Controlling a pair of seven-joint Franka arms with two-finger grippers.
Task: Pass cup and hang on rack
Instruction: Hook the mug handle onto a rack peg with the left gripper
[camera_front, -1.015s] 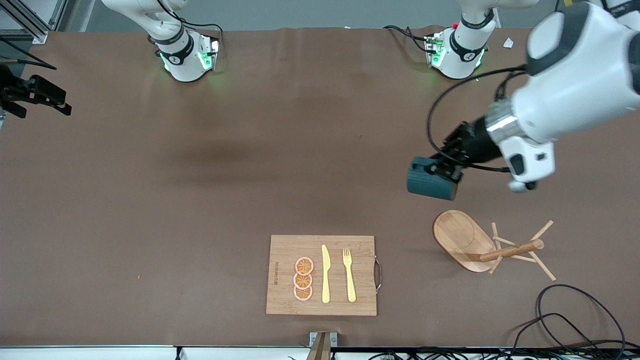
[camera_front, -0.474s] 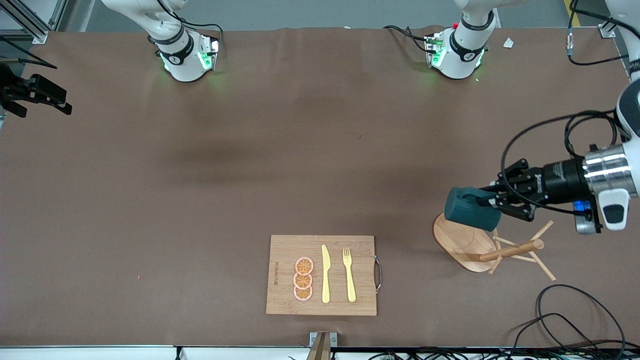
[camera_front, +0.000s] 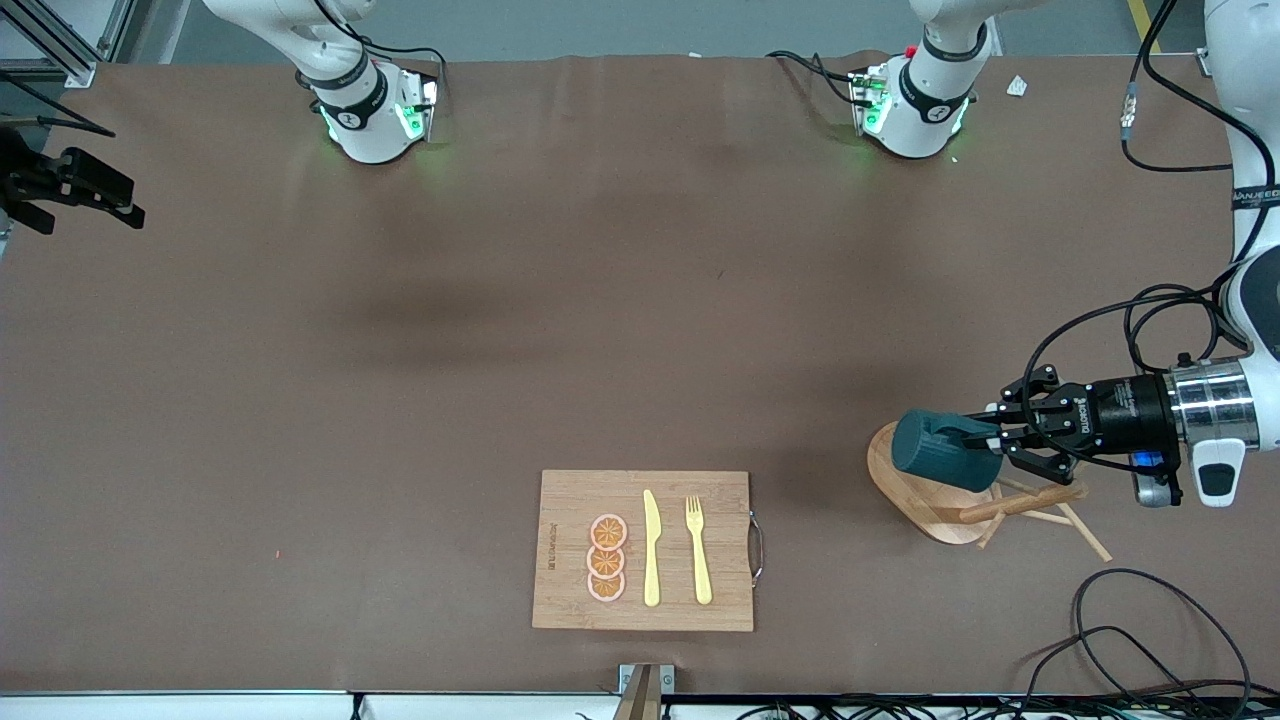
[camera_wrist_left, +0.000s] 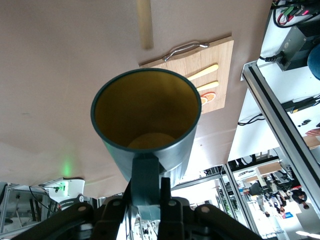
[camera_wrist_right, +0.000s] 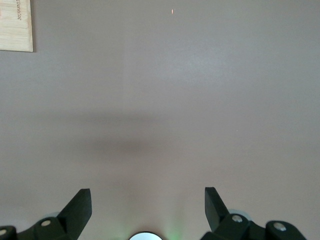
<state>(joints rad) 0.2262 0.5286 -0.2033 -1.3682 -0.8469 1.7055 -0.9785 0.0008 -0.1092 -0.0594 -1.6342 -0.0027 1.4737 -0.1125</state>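
Holding the cup (camera_front: 944, 450) by its handle (camera_wrist_left: 146, 172), the left gripper (camera_front: 985, 438) hangs over the rack (camera_front: 925, 492) at the left arm's end of the table (camera_front: 560, 300). Fingers (camera_wrist_left: 166, 197) pinched tight on the handle, seen from the left wrist cam. Cup is on its side in the air, mouth turned toward the wrist cam, ochre inside showing; its ribbed teal body sits over the rack's oval base. In the front view the cup covers part of the base. Rack's post (camera_front: 1020, 501) appears to lean toward the left arm's end in the front view, thin pegs (camera_front: 1083, 530) fanned around it; a few pegs are hidden under the gripper. Can't tell if cup touches any peg.

Right gripper (camera_wrist_right: 147, 202) is off by the right arm's end of the table, waiting, fingers spread wide w/ nothing between them, only bare table under it.

Board (camera_front: 644, 550) lies near the front edge, mid-table, well apart from the rack, metal handle (camera_front: 757, 546) facing the rack's way. On it: three orange slices (camera_front: 606, 558), a yellow knife (camera_front: 651, 549) and a yellow fork (camera_front: 698, 550), side by side. Black cable (camera_front: 1150, 620) loops on the table nearer the front camera than the rack.
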